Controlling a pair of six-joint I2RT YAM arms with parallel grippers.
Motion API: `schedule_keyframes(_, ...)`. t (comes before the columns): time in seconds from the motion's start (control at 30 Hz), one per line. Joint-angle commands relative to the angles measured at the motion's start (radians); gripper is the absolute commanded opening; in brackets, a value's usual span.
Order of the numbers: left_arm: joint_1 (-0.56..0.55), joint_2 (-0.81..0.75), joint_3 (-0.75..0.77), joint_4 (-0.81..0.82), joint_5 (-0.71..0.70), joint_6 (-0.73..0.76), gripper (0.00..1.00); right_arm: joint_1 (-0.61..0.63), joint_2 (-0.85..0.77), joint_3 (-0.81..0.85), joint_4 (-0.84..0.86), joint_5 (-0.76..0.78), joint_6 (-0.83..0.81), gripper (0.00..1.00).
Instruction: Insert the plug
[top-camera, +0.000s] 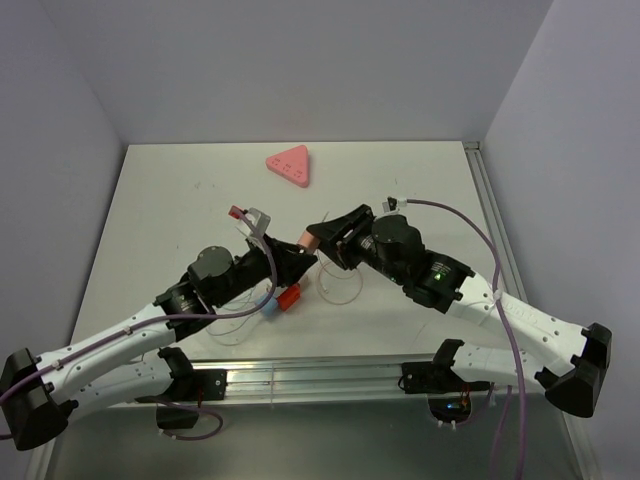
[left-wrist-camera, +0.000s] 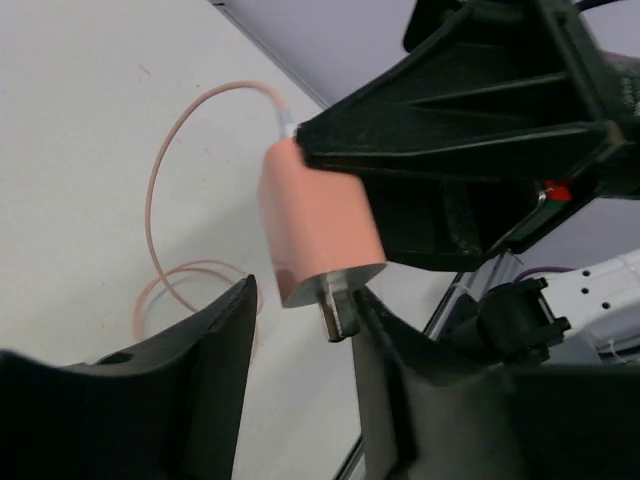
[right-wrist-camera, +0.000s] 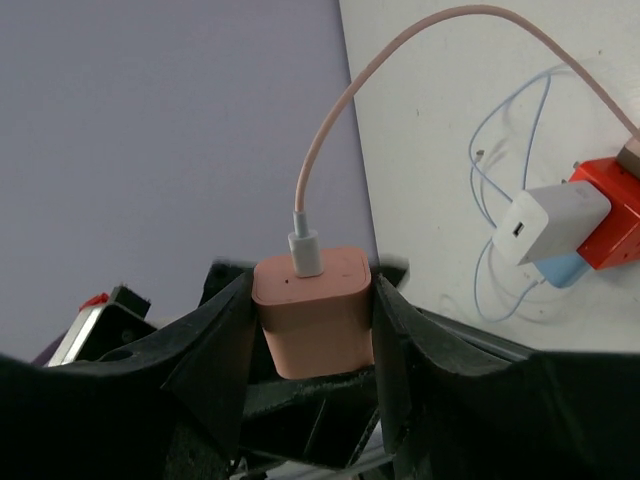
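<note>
My right gripper is shut on a pink charger plug and holds it in the air above the table's middle. In the right wrist view the plug sits between both fingers, with its pink cable plugged into its back. My left gripper is open right under it. In the left wrist view the plug has its metal prongs hanging between my open fingers, close against the right one. A red socket block lies on the table below.
A white charger and a blue one are attached to the red block, with thin blue-white wire looped beside them. The pink cable loops on the table. A pink triangular piece lies at the back.
</note>
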Motion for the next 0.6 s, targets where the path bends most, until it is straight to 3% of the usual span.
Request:
schedule_keyframes(0.0,-0.004,0.005,0.069,0.041,-0.01,0.008,0.43,0.031,-0.044,0.01,0.016,0.035,0.016,0.0)
schedule_keyframes(0.03,-0.004,0.006,0.077,0.032,-0.01,0.008,0.35,0.034,-0.049,0.006,0.016,0.037,0.02,0.0)
schedule_keyframes(0.07,-0.004,0.006,0.08,0.025,0.005,0.01,0.11,0.037,-0.058,-0.001,0.019,0.035,0.02,0.0)
schedule_keyframes(0.1,-0.004,0.005,0.083,0.012,0.004,0.007,0.0,0.039,-0.064,-0.005,0.024,0.031,0.007,0.0)
schedule_keyframes(0.13,-0.004,0.003,0.089,-0.003,0.004,0.002,0.0,0.04,-0.069,-0.008,0.033,0.023,-0.002,0.04)
schedule_keyframes(0.2,-0.003,-0.011,0.091,-0.031,0.028,0.019,0.0,0.04,-0.087,-0.013,0.03,0.012,-0.034,0.2)
schedule_keyframes(0.23,-0.003,-0.018,0.089,-0.04,0.035,0.019,0.0,0.04,-0.093,-0.016,0.035,0.006,-0.054,0.37)
schedule_keyframes(0.3,0.003,-0.037,0.091,-0.083,0.071,0.021,0.0,0.039,-0.113,-0.013,0.047,-0.031,-0.164,0.48)
schedule_keyframes(0.33,0.008,-0.044,0.1,-0.1,0.091,0.019,0.0,0.04,-0.121,-0.001,0.003,-0.032,-0.193,0.66)
schedule_keyframes(0.4,0.036,-0.058,0.115,-0.153,0.189,0.016,0.0,0.039,-0.149,-0.001,-0.039,-0.067,-0.306,0.71)
schedule_keyframes(0.43,0.051,-0.061,0.117,-0.161,0.237,0.019,0.0,0.037,-0.159,-0.005,-0.047,-0.08,-0.345,0.79)
schedule_keyframes(0.57,0.095,-0.095,0.13,-0.221,0.318,0.059,0.01,0.037,-0.219,-0.011,-0.129,-0.144,-0.457,0.84)
